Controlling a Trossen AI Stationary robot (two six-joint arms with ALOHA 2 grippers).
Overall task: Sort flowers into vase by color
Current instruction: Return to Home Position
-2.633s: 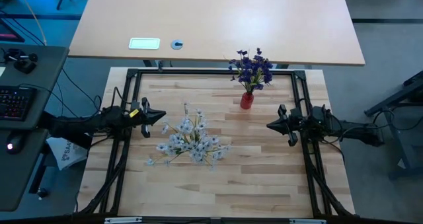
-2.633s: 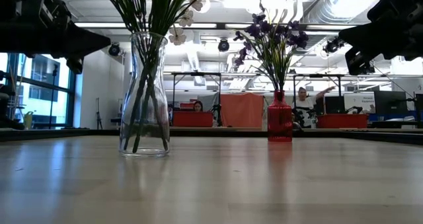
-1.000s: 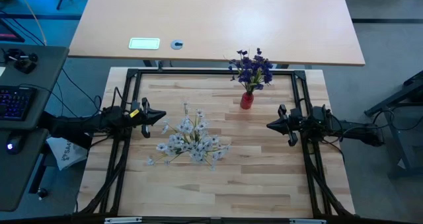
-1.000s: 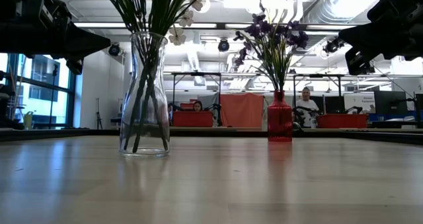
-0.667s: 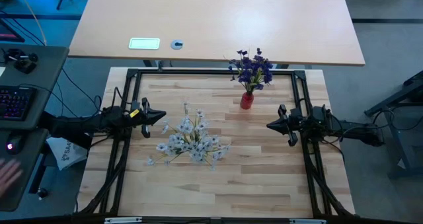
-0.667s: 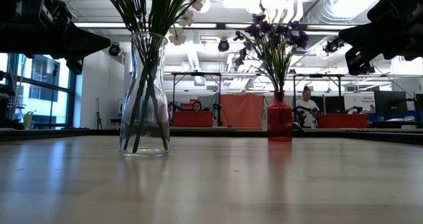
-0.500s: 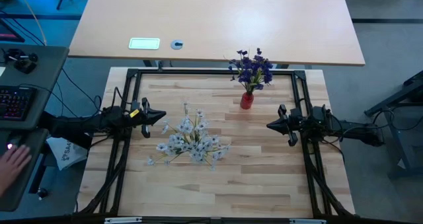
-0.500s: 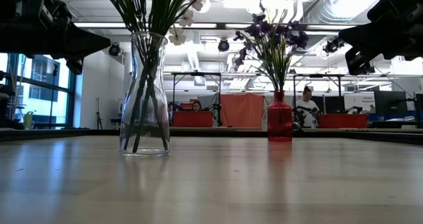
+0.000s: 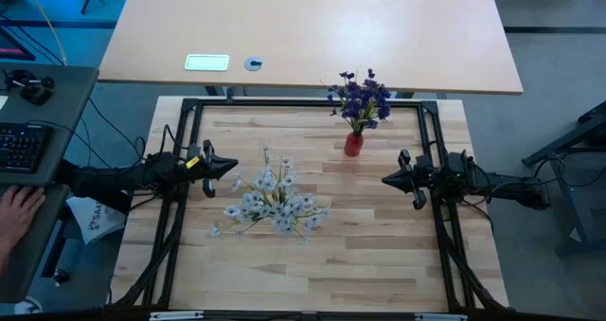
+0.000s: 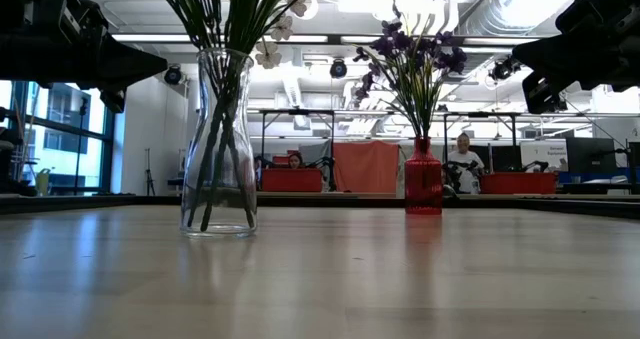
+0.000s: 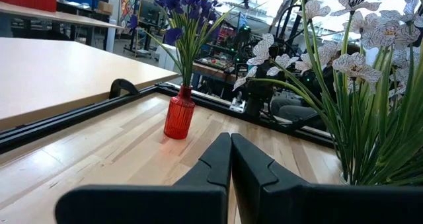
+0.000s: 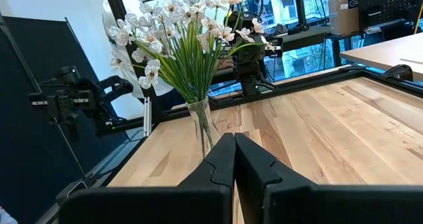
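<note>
The white flowers [image 9: 272,201] stand with their stems in a clear glass vase [image 10: 218,144] left of the table's middle. The purple-blue flowers [image 9: 359,98] stand in a small red vase [image 9: 353,145] near the far edge. My left gripper [image 9: 234,167] is shut and hovers above the table's left side, pointing right toward the white flowers. My right gripper [image 9: 385,180] is shut and hovers above the table's right side, pointing left. Neither touches anything.
A black frame [image 9: 303,103] runs around the wooden table top [image 9: 360,255]. A larger pale table [image 9: 312,37] stands beyond the far edge. A person's hand [image 9: 14,212] rests at a desk left of the table. People sit in the room behind [image 10: 463,159].
Both arms and both vases have kept still. A person's hand has come into view at the desk to the left of the table.
</note>
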